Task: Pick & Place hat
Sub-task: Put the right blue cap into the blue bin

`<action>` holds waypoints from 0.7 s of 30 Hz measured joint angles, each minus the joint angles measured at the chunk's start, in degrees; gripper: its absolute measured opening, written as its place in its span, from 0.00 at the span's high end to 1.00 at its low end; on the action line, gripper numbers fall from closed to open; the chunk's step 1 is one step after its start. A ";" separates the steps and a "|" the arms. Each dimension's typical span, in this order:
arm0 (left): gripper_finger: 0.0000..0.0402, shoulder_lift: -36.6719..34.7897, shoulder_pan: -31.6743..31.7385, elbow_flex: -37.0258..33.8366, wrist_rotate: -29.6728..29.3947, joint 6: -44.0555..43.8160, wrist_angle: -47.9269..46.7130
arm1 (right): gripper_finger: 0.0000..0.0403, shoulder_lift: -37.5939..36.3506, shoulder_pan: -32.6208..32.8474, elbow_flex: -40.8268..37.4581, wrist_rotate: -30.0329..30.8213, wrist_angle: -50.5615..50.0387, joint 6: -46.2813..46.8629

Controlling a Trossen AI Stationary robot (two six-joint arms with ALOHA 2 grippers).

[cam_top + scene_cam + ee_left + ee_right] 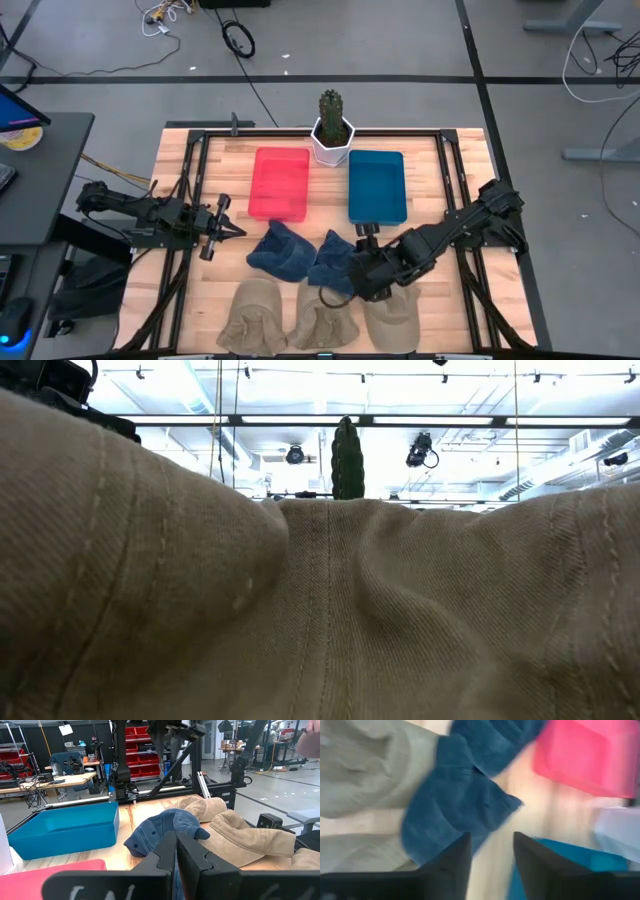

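Observation:
Two blue hats [278,250] [328,262] lie on the wooden table in front of the bins. Three tan hats [255,315] [325,320] [397,315] lie in a row along the near edge. My right gripper [355,272] is open and hovers over the right blue hat's near side, by the right tan hat. In the right wrist view its fingers [492,862] hold nothing, and the blue hat [455,805] lies just beyond them. My left gripper [228,229] is shut and empty, left of the blue hats. It points at them in the left wrist view [176,851].
A pink bin [280,183] and a blue bin [377,185] stand side by side at mid-table. A cactus in a white pot [332,132] stands at the far edge behind them. A tan hat [320,610] fills the low view; the cactus top [345,455] shows above it.

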 joint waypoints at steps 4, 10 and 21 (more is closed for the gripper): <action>0.95 0.00 0.00 0.00 -0.02 0.00 0.00 | 0.43 0.02 -2.05 -0.11 -6.07 5.42 -3.18; 0.95 0.00 0.00 -0.02 0.00 0.00 0.00 | 0.33 0.09 -3.25 -8.45 -9.51 13.41 -9.21; 0.95 0.02 0.00 0.00 0.00 0.00 0.00 | 0.33 0.09 -7.47 -26.63 -18.45 30.70 -10.58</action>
